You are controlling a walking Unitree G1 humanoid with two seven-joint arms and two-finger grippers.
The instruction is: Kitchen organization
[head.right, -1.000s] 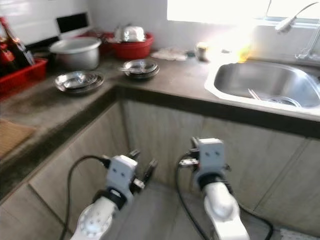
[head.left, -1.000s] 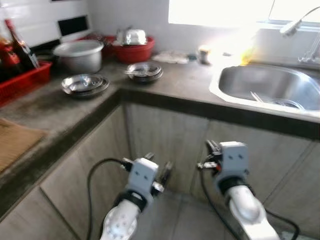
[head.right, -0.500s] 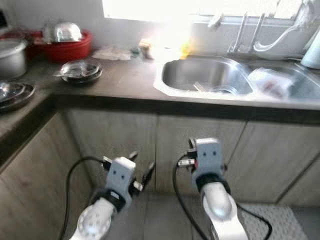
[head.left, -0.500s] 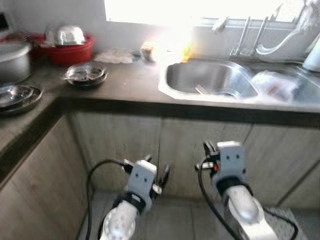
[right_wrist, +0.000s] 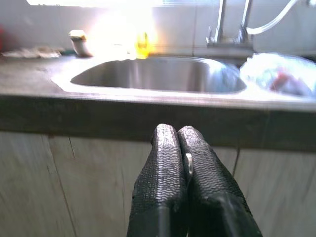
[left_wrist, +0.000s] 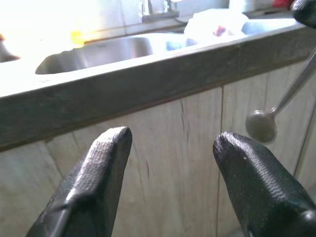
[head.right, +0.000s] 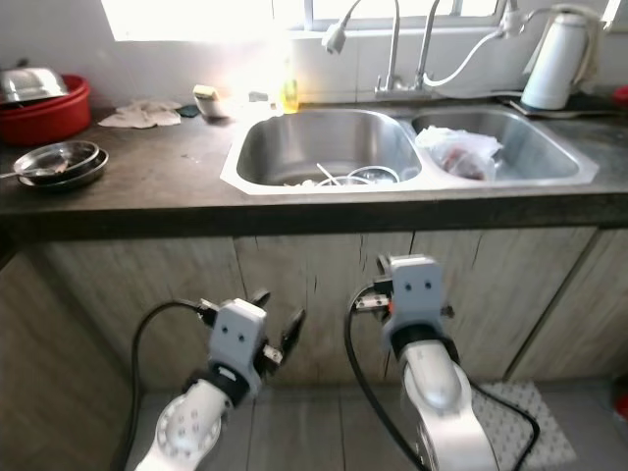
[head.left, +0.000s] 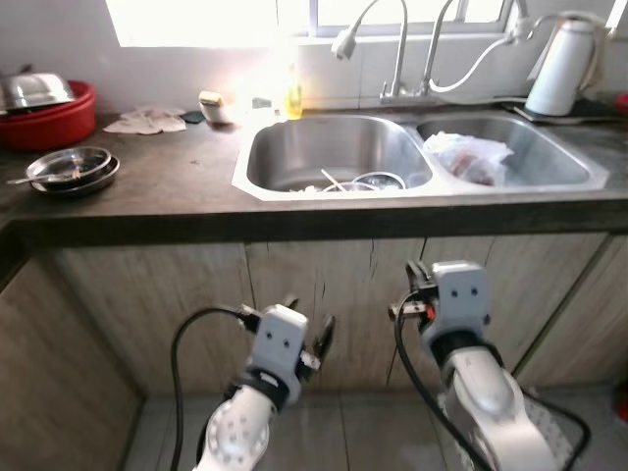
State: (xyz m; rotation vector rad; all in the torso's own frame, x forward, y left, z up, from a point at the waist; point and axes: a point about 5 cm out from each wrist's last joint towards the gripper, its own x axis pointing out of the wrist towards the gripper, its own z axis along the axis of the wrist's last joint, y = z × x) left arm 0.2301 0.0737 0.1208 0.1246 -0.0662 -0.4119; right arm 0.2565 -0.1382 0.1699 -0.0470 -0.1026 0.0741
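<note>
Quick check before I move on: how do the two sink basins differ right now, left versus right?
The left basin holds loose dishes: a round bowl-like piece and utensils at its bottom. The right basin holds a crumpled plastic bag instead. The left basin looks wider; the right one narrower. Both are bare steel, set side by side in the dark counter below the taps.

Ahead of you the bench point(head.left: 177, 186) holds a double sink point(head.left: 339, 157), with a bag point(head.left: 469, 157) in its right basin. To your left sit stacked plates point(head.left: 69, 169); a kettle point(head.left: 561, 67) stands behind the sink on the right.
</note>
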